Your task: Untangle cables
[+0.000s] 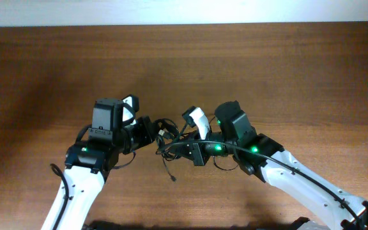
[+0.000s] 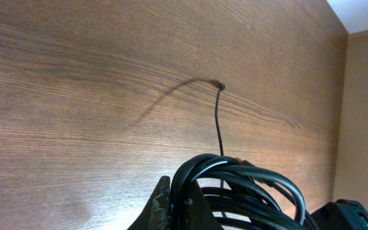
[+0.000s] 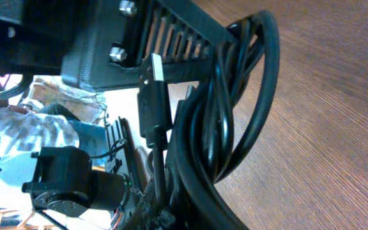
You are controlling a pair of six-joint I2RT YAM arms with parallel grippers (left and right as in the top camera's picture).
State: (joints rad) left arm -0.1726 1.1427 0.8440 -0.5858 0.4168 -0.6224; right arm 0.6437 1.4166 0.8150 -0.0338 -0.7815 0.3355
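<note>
A bundle of thin black cables hangs between my two grippers above the middle of the brown table. My left gripper is shut on the looped strands from the left. One loose cable end trails down to the table, also seen in the overhead view. My right gripper is shut on the same bundle from the right. A black USB plug hangs beside the loops in the right wrist view.
The wooden table stretches around both arms. Its far edge meets a pale wall at the top. The left arm's gripper body fills the upper left of the right wrist view.
</note>
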